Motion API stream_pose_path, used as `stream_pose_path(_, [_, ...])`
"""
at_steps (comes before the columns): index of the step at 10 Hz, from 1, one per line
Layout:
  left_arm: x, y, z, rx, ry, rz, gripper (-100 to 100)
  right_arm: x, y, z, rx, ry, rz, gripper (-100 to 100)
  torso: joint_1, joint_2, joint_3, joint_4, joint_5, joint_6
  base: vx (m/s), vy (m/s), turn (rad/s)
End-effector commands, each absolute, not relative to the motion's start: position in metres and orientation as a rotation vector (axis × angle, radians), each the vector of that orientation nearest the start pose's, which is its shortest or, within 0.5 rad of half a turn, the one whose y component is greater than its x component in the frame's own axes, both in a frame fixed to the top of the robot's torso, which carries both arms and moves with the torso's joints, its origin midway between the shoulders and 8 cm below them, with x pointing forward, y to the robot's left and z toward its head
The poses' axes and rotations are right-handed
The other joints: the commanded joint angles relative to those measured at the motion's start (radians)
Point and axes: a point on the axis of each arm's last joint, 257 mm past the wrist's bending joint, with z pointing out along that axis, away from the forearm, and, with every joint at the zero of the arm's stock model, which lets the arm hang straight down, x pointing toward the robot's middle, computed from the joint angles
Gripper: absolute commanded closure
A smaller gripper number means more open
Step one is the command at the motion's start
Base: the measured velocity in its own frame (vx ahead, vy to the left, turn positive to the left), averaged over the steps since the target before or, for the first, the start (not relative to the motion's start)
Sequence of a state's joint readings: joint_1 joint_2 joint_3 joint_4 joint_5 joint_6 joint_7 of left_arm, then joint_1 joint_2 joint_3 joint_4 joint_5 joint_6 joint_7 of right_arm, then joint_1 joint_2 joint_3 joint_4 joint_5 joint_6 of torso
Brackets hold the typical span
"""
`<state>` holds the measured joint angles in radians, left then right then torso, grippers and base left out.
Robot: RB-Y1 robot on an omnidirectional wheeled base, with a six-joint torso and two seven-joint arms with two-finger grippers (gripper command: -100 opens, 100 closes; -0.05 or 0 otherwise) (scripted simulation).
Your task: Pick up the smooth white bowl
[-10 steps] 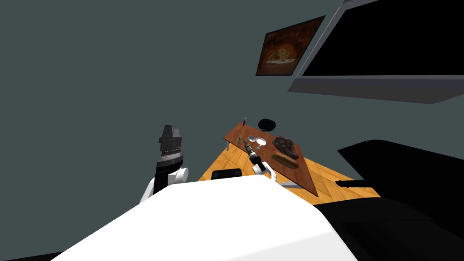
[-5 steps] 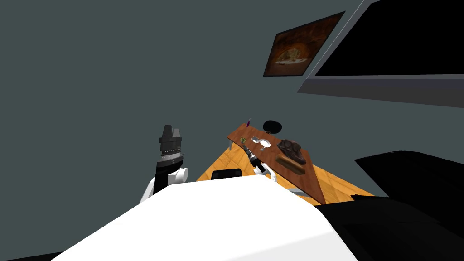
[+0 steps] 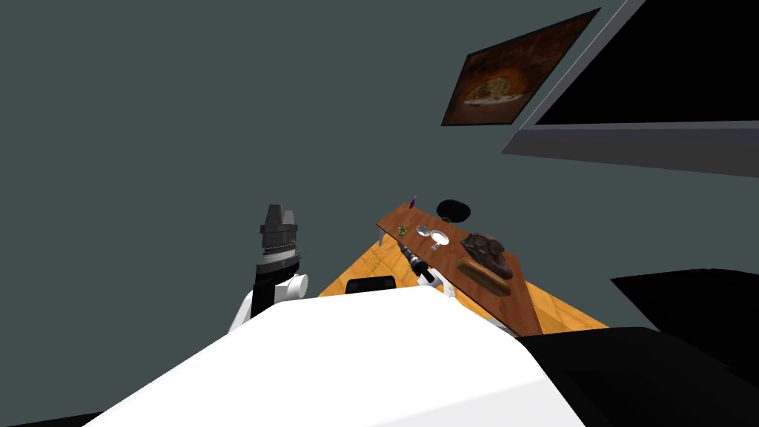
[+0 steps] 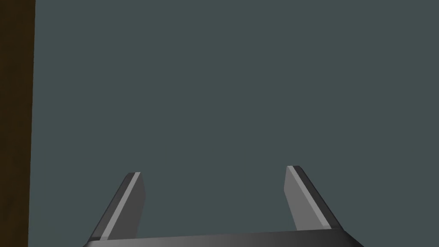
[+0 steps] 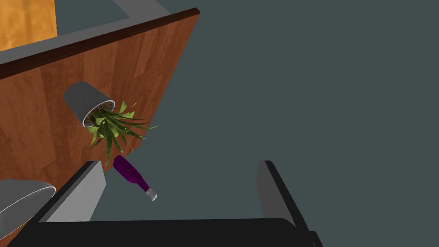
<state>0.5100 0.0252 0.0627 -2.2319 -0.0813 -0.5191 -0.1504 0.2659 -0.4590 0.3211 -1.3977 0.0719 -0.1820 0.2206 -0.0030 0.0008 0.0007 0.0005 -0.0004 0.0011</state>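
Observation:
A brown wooden table (image 3: 519,296) stands ahead to my right. Two small bowls sit near its far end: a white bowl (image 3: 439,238) and a greyer one (image 3: 424,230) beside it. My right gripper (image 3: 401,242) reaches out at the table's near edge, close to the bowls and level with a small potted plant (image 3: 402,230). In the right wrist view the right gripper (image 5: 180,165) is open and holds nothing. A pale bowl's rim (image 5: 21,197) lies just outside one finger; I cannot tell which bowl. My left gripper (image 3: 282,213) is raised at my left, and the left gripper (image 4: 213,170) is open.
The potted plant (image 5: 92,107) and a purple bottle (image 5: 130,176) stand at the table's end. A dark brown lumpy object (image 3: 485,248), a wooden tray (image 3: 485,276) and a black round thing (image 3: 453,210) are also there. Orange floor (image 3: 370,263) lies below; grey wall behind.
The whole head view has shifted: I have turned, so table and wall picture slid right. My right gripper now sits nearer the plant end of the table. Left arm unchanged.

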Motion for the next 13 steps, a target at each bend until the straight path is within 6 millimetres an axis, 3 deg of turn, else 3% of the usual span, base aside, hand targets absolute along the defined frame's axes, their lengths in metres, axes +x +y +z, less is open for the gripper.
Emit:
stream_pose_path(1, [0.347,0.291,0.004,-0.548,0.738,-1.039,0,0.389,-0.27,-0.441,0.625,1.978,0.675,-100,0.0,0.0,0.0,0.0,0.0,0.0,-0.007,0.008,0.243])
stream_pose_path(4, [0.347,0.291,0.004,-0.548,0.738,-1.039,0,0.379,-0.286,-0.465,0.591,2.051,0.594,-100,-0.001,-0.001,0.0,0.0,0.0,0.0,0.0,0.004,0.108])
stream_pose_path(7, [0.347,0.291,0.004,-0.548,0.738,-1.039,0,0.358,-0.315,-0.501,0.571,2.148,0.479,-100,-0.001,-0.002,-0.001,0.0,0.0,0.0,0.011,-0.005,0.147])
stream_pose_path(9, [0.347,0.291,0.004,-0.548,0.738,-1.039,0,0.358,-0.315,-0.501,0.571,2.148,0.479,-100,-0.001,-0.001,-0.001,0.0,0.0,0.001,0.005,-0.003,-0.013])
stream_pose_path(13, [0.347,0.291,0.004,-0.548,0.738,-1.039,0,0.333,-0.36,-0.537,0.489,2.278,0.298,-100,-0.002,-0.003,-0.002,0.0,0.0,0.0,0.026,-0.017,0.165])
